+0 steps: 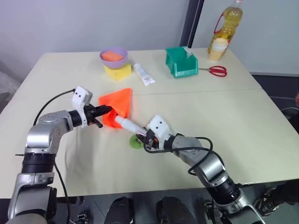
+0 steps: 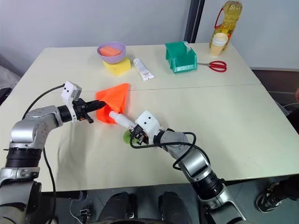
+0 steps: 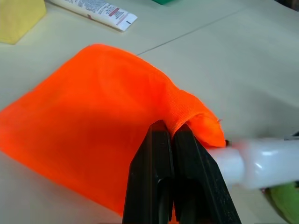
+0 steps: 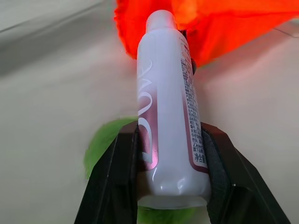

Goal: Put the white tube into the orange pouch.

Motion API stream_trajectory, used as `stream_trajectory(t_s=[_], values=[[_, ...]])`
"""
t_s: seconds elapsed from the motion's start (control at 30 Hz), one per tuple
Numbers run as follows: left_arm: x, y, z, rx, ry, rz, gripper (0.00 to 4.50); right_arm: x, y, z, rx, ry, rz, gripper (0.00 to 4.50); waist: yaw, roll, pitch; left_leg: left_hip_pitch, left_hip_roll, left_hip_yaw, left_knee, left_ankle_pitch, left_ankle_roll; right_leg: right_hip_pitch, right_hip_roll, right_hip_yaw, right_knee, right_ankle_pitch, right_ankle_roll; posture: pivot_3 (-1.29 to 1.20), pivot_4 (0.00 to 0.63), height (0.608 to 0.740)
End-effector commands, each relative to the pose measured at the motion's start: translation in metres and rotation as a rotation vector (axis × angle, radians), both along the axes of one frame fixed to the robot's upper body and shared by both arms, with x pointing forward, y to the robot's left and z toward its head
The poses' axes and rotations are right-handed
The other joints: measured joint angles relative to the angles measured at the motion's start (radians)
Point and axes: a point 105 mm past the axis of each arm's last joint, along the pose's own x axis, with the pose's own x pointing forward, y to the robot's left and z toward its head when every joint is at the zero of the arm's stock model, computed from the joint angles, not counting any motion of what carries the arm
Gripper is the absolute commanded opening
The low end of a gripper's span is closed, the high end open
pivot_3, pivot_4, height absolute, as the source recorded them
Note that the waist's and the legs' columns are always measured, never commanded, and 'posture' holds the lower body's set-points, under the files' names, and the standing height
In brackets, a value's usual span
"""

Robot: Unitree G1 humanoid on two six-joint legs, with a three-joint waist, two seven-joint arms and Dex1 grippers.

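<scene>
White tube (image 4: 170, 107) clamped in right gripper (image 4: 173, 186), cap at the mouth of the orange pouch (image 1: 119, 106). Left gripper (image 3: 173, 135) pinches the rim shut-fingered — risk: cap snags the fabric and pushes the pouch off rather than entering.

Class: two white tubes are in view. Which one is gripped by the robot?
The white tube with the red-brown label, clamped by the right gripper, cap at the orange pouch. The flat grey-printed tube lies untouched by the yellow sponge.
</scene>
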Motion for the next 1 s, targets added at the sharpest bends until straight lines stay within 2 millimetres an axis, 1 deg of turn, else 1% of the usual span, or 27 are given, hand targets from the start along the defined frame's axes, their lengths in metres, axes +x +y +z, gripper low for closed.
stream_trajectory(t_s=[0.03, 0.13, 0.27, 0.43, 0.5, 0.63, 0.73, 0.9, 1.0], values=[[-0.004, -0.013, 0.019, 0.007, -0.068, -0.061, 0.0, 0.013, -0.005, 0.02, 0.058, -0.043, -0.085, 1.32, 0.0, 0.0, 0.0, 0.0, 0.0, 0.0, 0.0, 0.0, 0.0, 0.0, 0.0, 0.0, 0.0, 0.0, 0.0, 0.0, 0.15, 0.74], [-0.007, -0.022, 0.021, 0.015, -0.086, -0.084, 0.0, 0.013, -0.005, 0.024, 0.089, -0.02, -0.099, 1.32, 0.0, 0.0, 0.0, 0.0, 0.0, 0.0, 0.0, 0.0, 0.0, 0.0, 0.0, 0.0, 0.0, 0.0, 0.0, 0.0, 0.15, 0.74], [-0.017, -0.047, 0.025, 0.02, -0.098, -0.151, 0.0, 0.011, -0.006, 0.031, 0.127, -0.003, -0.1, 1.32, 0.0, 0.0, 0.0, 0.0, 0.0, 0.0, 0.0, 0.0, 0.0, 0.0, 0.0, 0.0, 0.001, 0.0, 0.0, 0.0, 0.15, 0.74], [-0.024, -0.077, 0.021, 0.035, -0.079, -0.205, 0.0, 0.011, 0.001, 0.039, 0.128, -0.011, -0.074, 1.32, -0.002, 0.0, 0.0, 0.0, 0.0, 0.0, 0.0, 0.0, 0.0, 0.0, 0.0, 0.0, 0.001, 0.0, 0.0, 0.0, 0.15, 0.74], [-0.028, -0.085, 0.018, 0.047, -0.072, -0.224, 0.0, 0.012, 0.005, 0.042, 0.132, -0.018, -0.067, 1.32, -0.002, 0.0, 0.0, 0.0, 0.0, 0.0, 0.0, 0.0, 0.0, -0.001, 0.0, 0.0, 0.002, 0.0, 0.0, 0.0, 0.15, 0.74], [-0.032, -0.095, 0.016, 0.039, -0.056, -0.238, 0.0, 0.015, 0.01, 0.047, 0.138, -0.031, -0.064, 1.32, -0.001, 0.0, 0.0, 0.0, 0.0, 0.0, 0.0, 0.0, 0.0, -0.002, 0.0, 0.0, 0.002, 0.0, 0.0, 0.0, 0.15, 0.74], [-0.04, -0.103, 0.015, 0.04, -0.045, -0.274, 0.0, 0.019, 0.016, 0.048, 0.13, -0.041, -0.052, 1.32, -0.002, 0.0, 0.0, 0.0, 0.0, 0.0, 0.0, 0.0, 0.0, -0.001, 0.0, 0.001, 0.002, 0.0, 0.0, 0.0, 0.15, 0.74], [-0.051, -0.112, 0.015, 0.022, -0.029, -0.321, 0.0, 0.034, 0.021, 0.045, 0.104, -0.054, -0.094, 1.32, -0.002, 0.0, 0.0, 0.0, 0.0, 0.0, 0.0, 0.0, -0.001, -0.002, 0.0, 0.001, 0.003, 0.0, 0.0, 0.0, 0.15, 0.74], [-0.055, -0.112, 0.016, 0.022, -0.026, -0.322, 0.0, 0.042, 0.018, 0.042, 0.089, -0.063, -0.14, 1.32, -0.002, 0.0, 0.0, 0.0, 0.0, 0.001, 0.0, 0.0, -0.001, -0.002, 0.0, 0.001, 0.003, 0.0, 0.0, 0.0, 0.15, 0.74]])
